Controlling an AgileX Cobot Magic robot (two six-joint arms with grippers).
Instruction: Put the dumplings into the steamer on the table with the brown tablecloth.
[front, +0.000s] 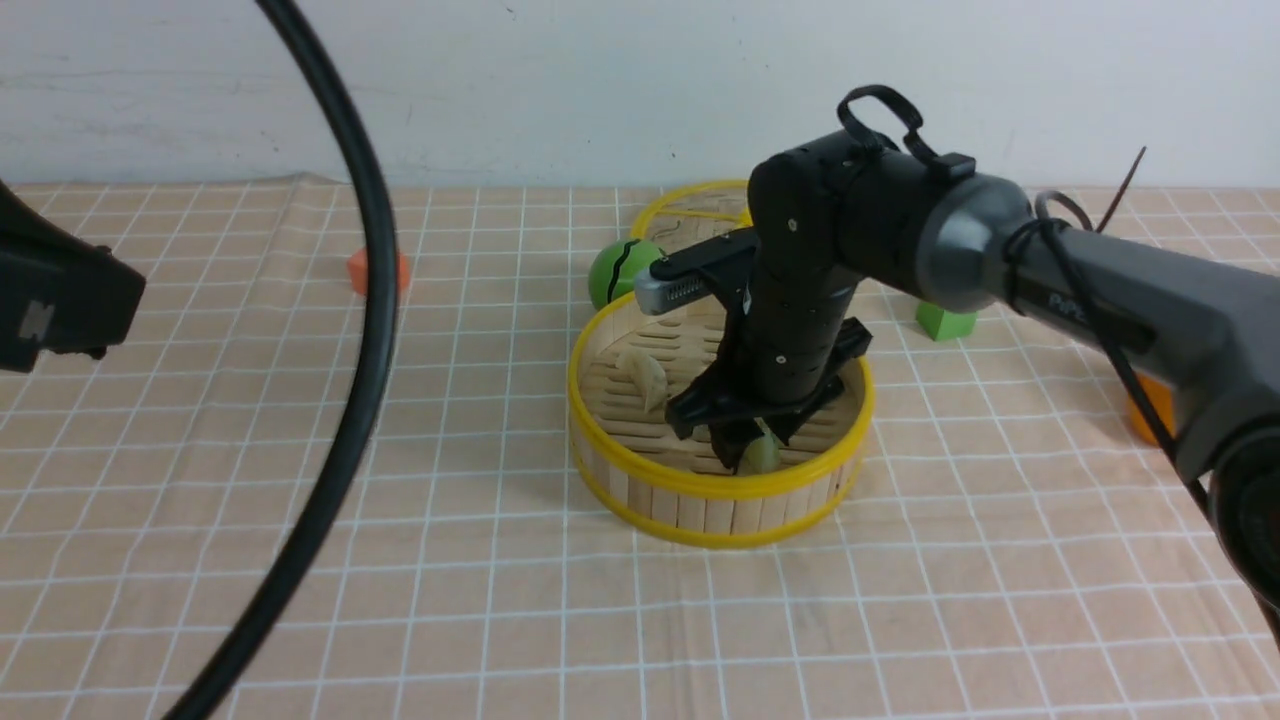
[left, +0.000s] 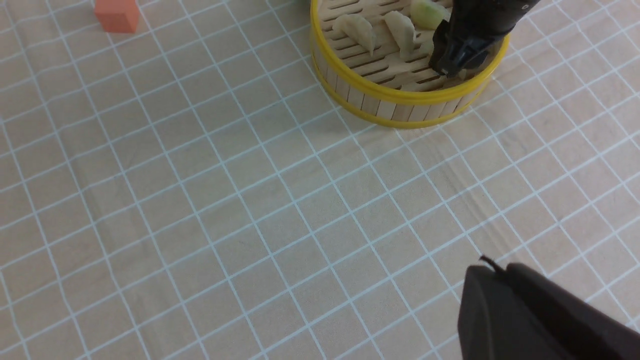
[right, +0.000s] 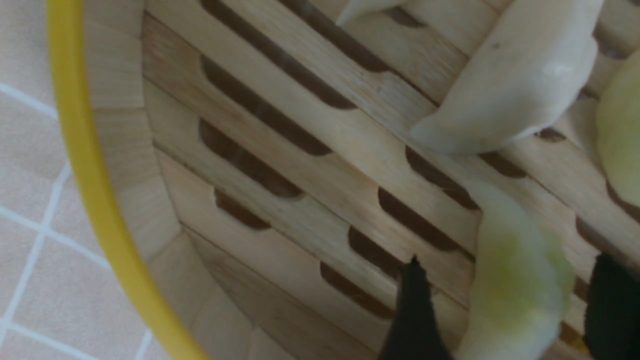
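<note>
looks all but finished: counting 4 dumplings (left: 400, 32) inside the steamer (front: 720, 505), mid-way across the brown tablecloth (front: 480, 450), with none seen lying out on the cloth. 2 cream dumplings (left: 357, 30) side by side on the slats, 1 pale green one (left: 427, 12) next along, and the 4th, a pale green dumpling (right: 515, 290), down on the floor close to the wall, between the fingertips (right: 412, 320) of the right hand (front: 748, 452). judged slack rather than clamped: fingers parted to either side, a sliver of bare wood showing between 1 fingertip and the dumpling. left to do, probably, only lifting that hand straight up and clear without dragging the piece along. left hand (left: 520, 310) well apart over bare cloth, only a dark edge in view; fingers nearly together

as for the stuff: steamer round and shallow, wall of upright pale bamboo slats bound by 2 glossy yellow bands, floor of flat strips cut with dark oblong slots. dumplings smooth, crescent-shaped, pinched along 1 edge, faintly waxy like moulded plastic, likely light and prone to sliding on the wood. cloth soft, slightly wrinkled, peach-brown with a thin white grid. behind the steamer a flat yellow-rimmed lid (front: 690, 210) and a green ball (front: 612, 275); an orange cube (front: 362, 272) and a green block (front: 945, 322) off to the sides
</note>
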